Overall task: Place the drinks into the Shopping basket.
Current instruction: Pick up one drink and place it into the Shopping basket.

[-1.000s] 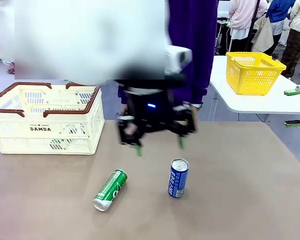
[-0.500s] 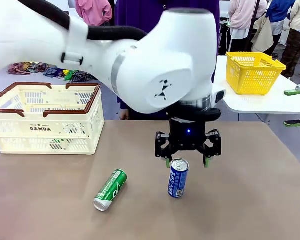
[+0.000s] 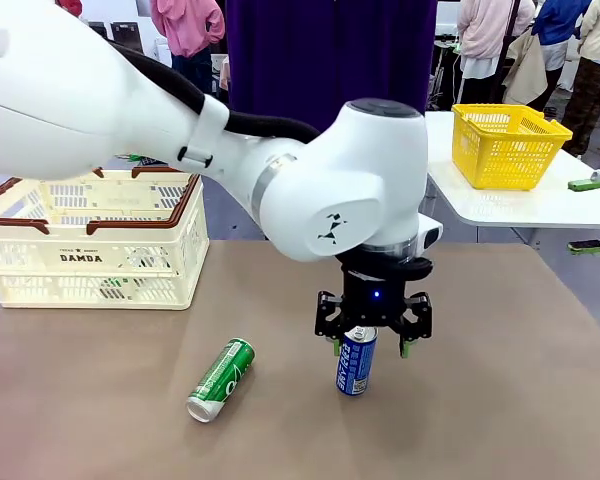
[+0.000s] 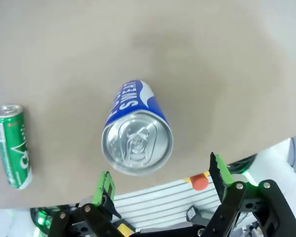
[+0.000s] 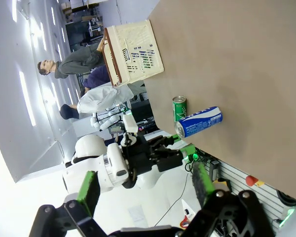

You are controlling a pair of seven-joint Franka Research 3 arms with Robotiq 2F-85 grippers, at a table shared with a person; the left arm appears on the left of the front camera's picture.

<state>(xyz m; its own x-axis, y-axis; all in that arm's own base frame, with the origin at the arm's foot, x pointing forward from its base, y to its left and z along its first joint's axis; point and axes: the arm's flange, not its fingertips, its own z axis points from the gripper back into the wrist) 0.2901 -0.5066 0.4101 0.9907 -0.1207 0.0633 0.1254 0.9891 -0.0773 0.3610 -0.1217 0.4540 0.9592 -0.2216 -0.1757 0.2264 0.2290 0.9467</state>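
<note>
A blue drinks can [image 3: 356, 362] stands upright on the brown table. My left gripper [image 3: 371, 348] hangs over it, open, with a green-padded finger on each side of its silver top and a gap on both sides. From the left wrist, the same blue can [image 4: 136, 131] rises between the spread fingertips [image 4: 104, 187]. A green can [image 3: 221, 379] lies on its side to the left; it also shows as the green can [image 4: 12, 145]. The cream Shopping basket [image 3: 40, 270] stands at the far left. My right gripper [image 5: 144, 185] is open, off the table, with nothing in it.
A yellow basket [image 3: 505, 145] sits on a white side table [image 3: 540, 205] at the back right. People stand behind the table. The right wrist sees the blue can [image 5: 200, 121], green can [image 5: 179, 107] and Shopping basket [image 5: 138, 54] from afar.
My left arm has swung right from near the Shopping basket and come down, so its open gripper now straddles the top of the blue can. Both cans stay put.
</note>
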